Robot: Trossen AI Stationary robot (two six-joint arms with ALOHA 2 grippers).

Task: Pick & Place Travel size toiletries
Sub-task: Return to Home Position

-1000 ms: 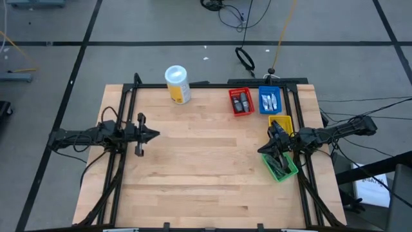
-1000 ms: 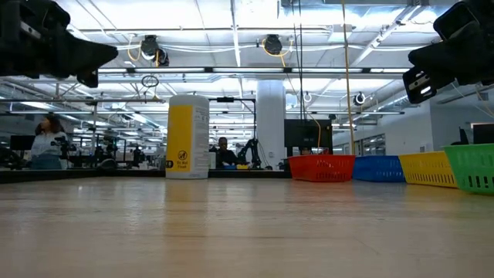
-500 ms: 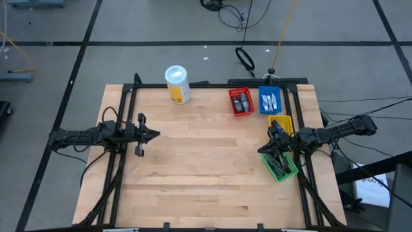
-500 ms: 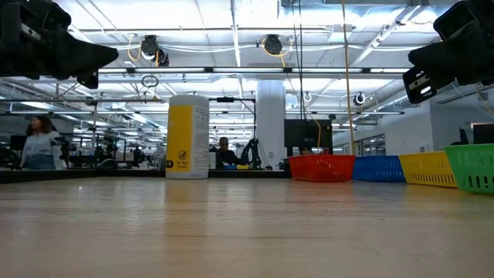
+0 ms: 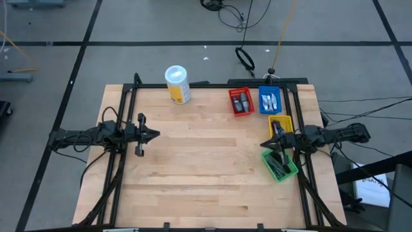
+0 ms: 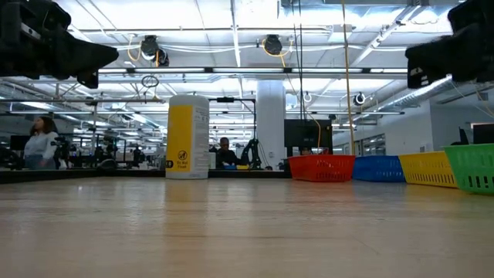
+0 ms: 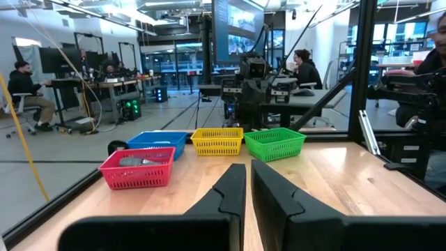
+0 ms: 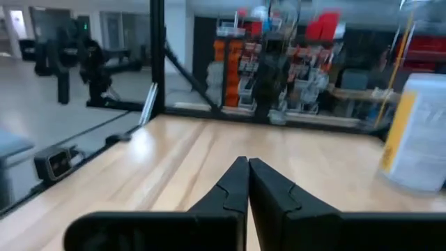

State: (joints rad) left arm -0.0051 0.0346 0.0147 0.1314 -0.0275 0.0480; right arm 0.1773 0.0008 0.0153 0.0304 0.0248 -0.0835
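Observation:
The travel size toiletries lie in four small bins along the table's right side. Dark ones are in the red bin and silver-white ones in the blue bin. Grey-dark ones lie in the green bin. A grey one shows in the red bin in the left wrist view. My right gripper hovers shut and level between the yellow bin and the green bin, holding nothing. My left gripper hangs shut over the table's left part.
A tall white canister with a yellow label stands near the far edge, left of the bins. Black frame rails run along the far edge and both sides. Bare wood lies between the two arms. People move in the room beyond the table.
My right gripper has swung a little sideways, its tip moving from the green bin toward the far side, and has drawn back a little toward the table's right edge. It has stayed shut. A person in the room behind has walked a short way.

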